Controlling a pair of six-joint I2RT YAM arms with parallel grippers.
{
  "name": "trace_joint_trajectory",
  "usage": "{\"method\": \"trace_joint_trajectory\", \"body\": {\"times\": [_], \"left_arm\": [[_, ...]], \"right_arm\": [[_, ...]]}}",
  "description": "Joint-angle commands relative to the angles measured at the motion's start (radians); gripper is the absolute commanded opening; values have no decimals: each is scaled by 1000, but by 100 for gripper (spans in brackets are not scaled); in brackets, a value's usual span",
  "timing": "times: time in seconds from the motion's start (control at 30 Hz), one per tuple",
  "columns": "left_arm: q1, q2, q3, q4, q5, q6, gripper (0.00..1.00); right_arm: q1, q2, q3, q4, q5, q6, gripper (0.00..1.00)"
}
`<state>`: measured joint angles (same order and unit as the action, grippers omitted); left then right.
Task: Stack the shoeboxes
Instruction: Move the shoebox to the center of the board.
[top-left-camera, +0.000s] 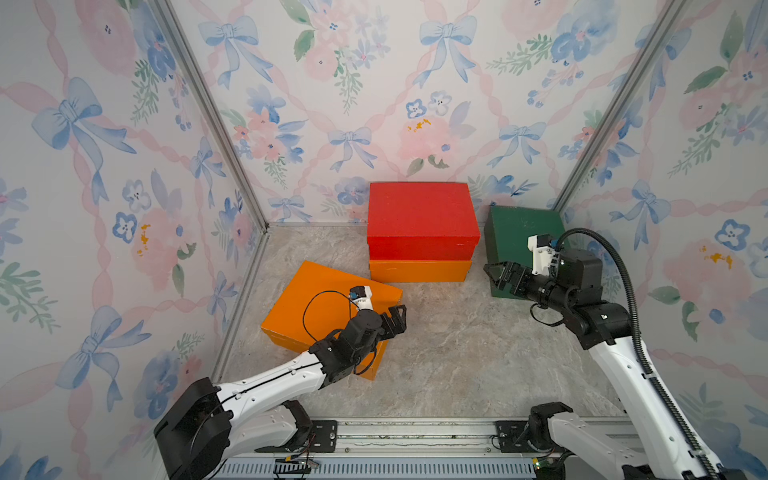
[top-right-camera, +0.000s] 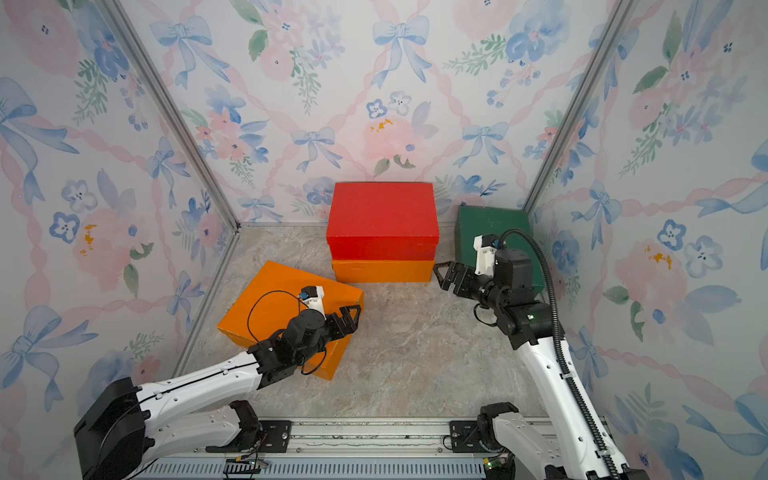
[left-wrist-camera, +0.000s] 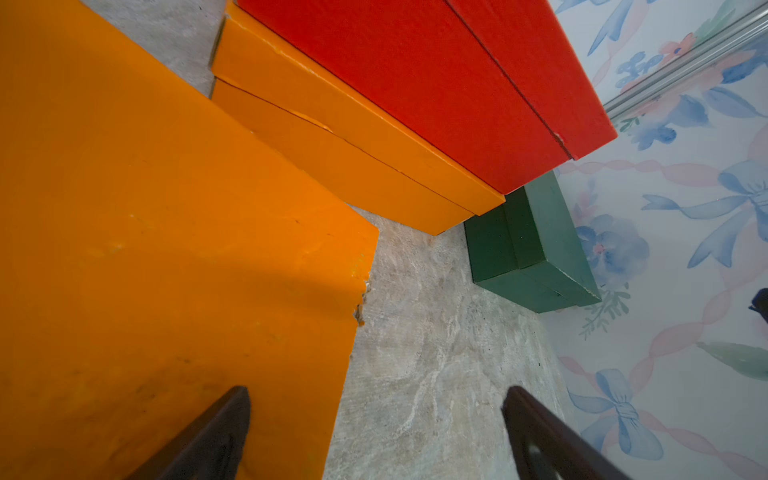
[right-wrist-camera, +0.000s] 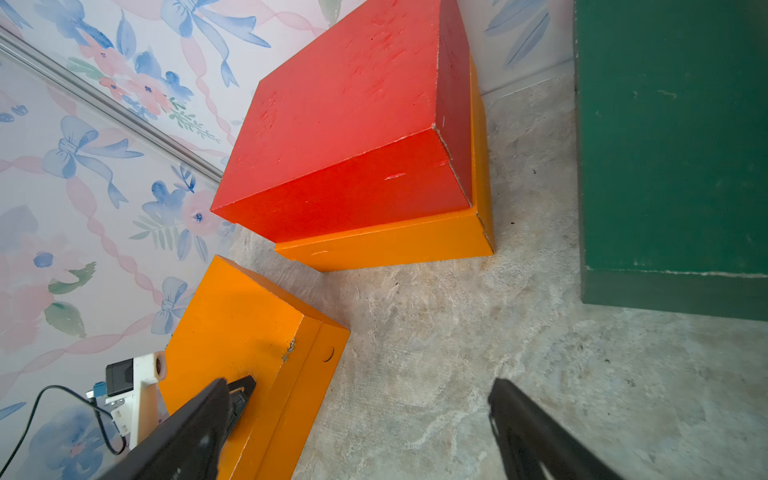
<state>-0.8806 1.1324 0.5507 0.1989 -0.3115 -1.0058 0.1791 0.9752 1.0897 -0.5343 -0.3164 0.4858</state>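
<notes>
Left hand (top-left-camera: 401, 318) wide at the edge of loose orange shoebox (top-left-camera: 309, 305); right hand (top-left-camera: 493, 276) wide near green shoebox (top-left-camera: 513, 232); red shoebox (top-left-camera: 420, 216) sits on bottom orange shoebox (top-left-camera: 419, 270).

Red shoebox (top-right-camera: 382, 216) stacked on far orange shoebox (top-right-camera: 382, 271), far centre; green shoebox (top-right-camera: 492, 222) alone, far right. Near orange shoebox (top-right-camera: 274, 316), skewed, near left, with left gripper (top-right-camera: 351, 319) spread wide over its right edge. Right gripper (top-right-camera: 444, 276) spread wide beside the stack's right end.

White arm links (top-left-camera: 270, 384), black joints (top-left-camera: 602, 318), ribbed black cables (top-left-camera: 631, 293), dark fingers (left-wrist-camera: 208, 440)
</notes>
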Motion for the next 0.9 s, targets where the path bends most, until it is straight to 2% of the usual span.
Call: {"method": "trace_joint_trajectory", "body": {"times": [0.0,0.33,0.73,0.87], "left_arm": [[-47,81,-9,-44,40,-61,98],[-181,263,120,29,9,-89,98],[-271,430,262,134,-76,-148,98],[-294,449,333,140,-104,-114,98]], "right_arm": [[10,-5,9,1,20,0,97],[7,-19,18,-21,37,-10,97],[8,-38,27,-50,45,-16,97],[6,-50,31,-74,60,-27,97]]}}
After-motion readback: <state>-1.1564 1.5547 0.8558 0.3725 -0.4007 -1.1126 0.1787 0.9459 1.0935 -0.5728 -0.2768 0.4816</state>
